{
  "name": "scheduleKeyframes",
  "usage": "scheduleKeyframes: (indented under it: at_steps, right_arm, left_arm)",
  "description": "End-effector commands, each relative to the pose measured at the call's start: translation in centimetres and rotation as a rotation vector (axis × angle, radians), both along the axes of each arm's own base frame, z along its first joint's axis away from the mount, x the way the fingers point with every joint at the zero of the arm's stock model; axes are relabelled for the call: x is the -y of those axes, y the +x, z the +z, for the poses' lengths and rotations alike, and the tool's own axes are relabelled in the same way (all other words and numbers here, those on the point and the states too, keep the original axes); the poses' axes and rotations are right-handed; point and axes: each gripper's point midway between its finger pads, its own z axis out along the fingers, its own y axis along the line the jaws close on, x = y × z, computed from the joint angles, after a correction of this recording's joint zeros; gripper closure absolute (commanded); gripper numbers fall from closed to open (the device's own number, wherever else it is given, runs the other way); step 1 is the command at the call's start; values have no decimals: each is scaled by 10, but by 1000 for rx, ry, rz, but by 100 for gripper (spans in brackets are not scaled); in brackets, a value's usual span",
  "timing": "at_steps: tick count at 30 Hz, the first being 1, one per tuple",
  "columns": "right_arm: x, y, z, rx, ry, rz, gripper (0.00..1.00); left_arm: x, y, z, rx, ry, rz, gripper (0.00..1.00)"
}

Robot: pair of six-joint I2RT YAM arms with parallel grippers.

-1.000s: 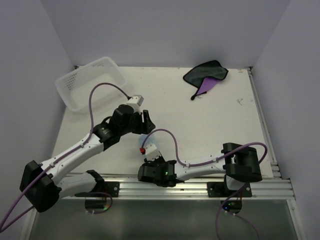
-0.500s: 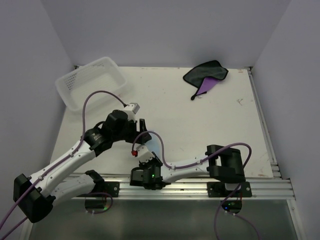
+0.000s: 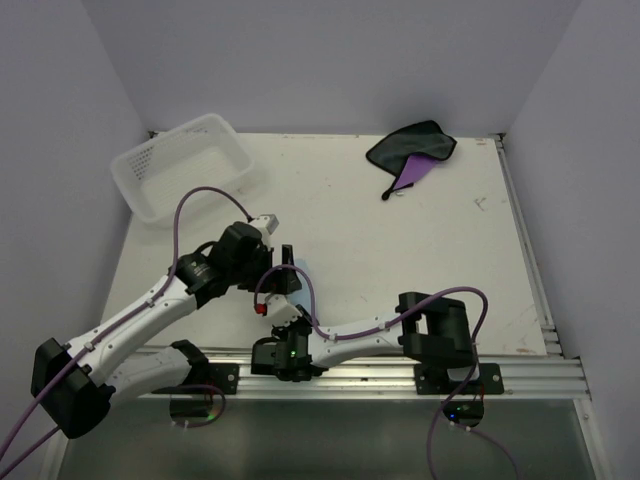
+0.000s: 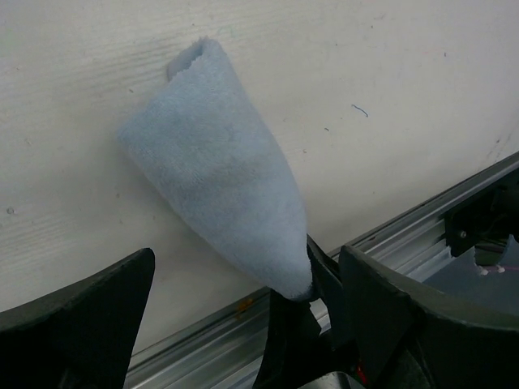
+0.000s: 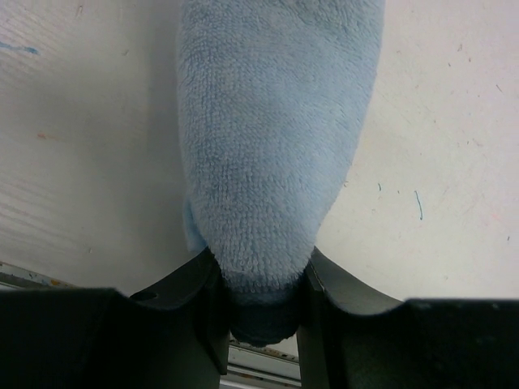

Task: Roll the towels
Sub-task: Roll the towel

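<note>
Before me the white table (image 3: 400,260) bears a white lattice basket (image 3: 165,135) at its far left corner, a purple towel (image 3: 412,152) with a dark grey face crumpled near the far edge right of centre, and a light blue towel (image 4: 219,194) lying as a tapering roll close to the metal rail (image 3: 400,375) on my side.

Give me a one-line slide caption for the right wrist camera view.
Right gripper clamped on one end of the rolled light blue towel, lying on the white table.
</note>
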Motion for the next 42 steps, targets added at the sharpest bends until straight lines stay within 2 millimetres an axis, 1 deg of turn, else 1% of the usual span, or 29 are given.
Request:
scheduleKeyframes:
  at_steps: [1,3,4,6,7,9,10,12,15,17,19,21,22,26,27,29,30,31,32,36,37,39,42]
  right_arm:
    - [-7,7,9,63,12,-42,68]
    - [-6,7,6,63,-3,-45,67]
    - [-7,7,6,58,0,-44,67]
    - [-8,6,5,54,1,-41,67]
    - [-9,6,5,54,1,-39,67]
    - [-10,6,5,53,1,-37,66]
    - [-10,6,4,54,-6,-34,66]
    - [-10,6,3,53,-11,-33,66]
    - [-11,6,2,50,-11,-35,66]
    - [-13,5,1,48,-11,-33,66]
    - [-13,6,1,48,-11,-34,66]
    - [-13,5,-2,42,-8,-35,66]
    - [-14,5,-3,42,-2,-35,66]
    - [-13,4,-6,37,16,-39,66]
    - [-11,3,-7,34,21,-39,67]
    - [-13,1,-9,20,62,-39,67]
    - [-9,1,-10,16,67,-41,67]
    - [-11,1,-11,13,89,-42,67]
    - [-11,0,-12,6,98,-43,67]
    - [-5,-2,-17,-5,112,-56,68]
    - [-6,-3,-17,-10,132,-59,68]
    - [-3,-5,-23,-27,138,-60,69]
    - [-3,-7,-28,-41,155,-64,69]
  left_arm:
    - [-1,2,-2,-42,13,44,0]
    - [-3,4,-6,-46,18,70,0]
    - [-4,2,-12,-59,27,75,0]
    - [-3,2,-19,-74,22,89,1]
    - [-3,-1,-29,-97,29,92,0]
    - [1,1,-34,-104,6,104,0]
    - [2,-1,-42,-116,11,108,0]
    - [8,4,-44,-109,-10,120,0]
    - [11,6,-53,-109,22,133,0]
    - [14,4,-62,-122,59,122,0]
    - [9,0,-75,-148,92,140,0]
    - [12,0,-77,-152,60,159,0]
    - [11,-2,-81,-157,57,164,0]
    - [15,3,-81,-152,35,190,0]
    - [16,4,-78,-145,26,193,1]
    - [15,4,-76,-140,26,196,0]
    - [14,3,-75,-140,27,193,0]
    - [9,6,-77,-123,49,211,0]
    - [5,5,-79,-122,69,206,1]
    - [-6,8,-84,-114,114,221,1]
    - [-8,8,-85,-113,122,223,1]
    - [-14,10,-87,-112,137,233,0]
    - [-19,16,-84,-110,137,241,0]
